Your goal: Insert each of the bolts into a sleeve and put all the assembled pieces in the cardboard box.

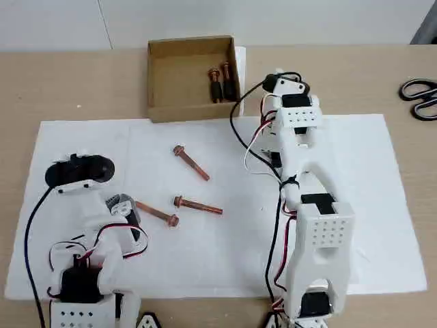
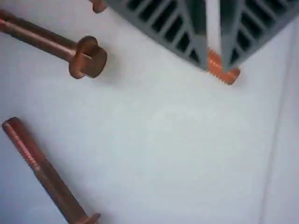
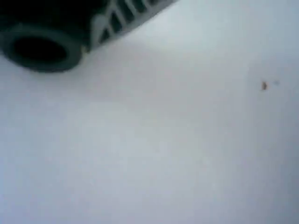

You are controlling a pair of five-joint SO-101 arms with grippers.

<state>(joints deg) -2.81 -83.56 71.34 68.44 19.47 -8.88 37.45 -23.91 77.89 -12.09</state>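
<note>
**A:** Left pincer (image 2: 217, 60)?

**B:** Slightly open just above the nearest bolt (image 2: 225, 73), close to the threaded tip. Low over the white sheet (image 1: 369, 178), toward the near left corner of the tabletop (image 1: 68, 82).

**A:** And that bolt itself?

**B:** Lying flat on the sheet, head pointing away from the pincer, toward the middle.

**A:** Other loose bolts?

**B:** Two more, both flat on the sheet. Middle bolt (image 1: 198, 205) just beside the nearest one, with the two heads close together. Far bolt (image 1: 191, 164) a little beyond, slanted, apart from both.

**A:** Right pincer (image 3: 79, 32)?

**B:** Gripping a black sleeve (image 3: 41, 66), with the open end turned toward the wrist camera. Over a bare patch of the sheet; resting or lifted, hard to say.

**A:** Right arm (image 1: 321, 232)?

**B:** Stretched along the right half of the sheet, far end near the box.

**A:** Cardboard box (image 1: 184, 113)?

**B:** At the far edge of the sheet, open on top. Two assembled pieces (image 1: 215, 83) inside, side by side near the right wall.

**A:** Anything else?

**B:** Scissors (image 1: 418, 96) at the far right edge of the tabletop, well apart from the rest.
</note>
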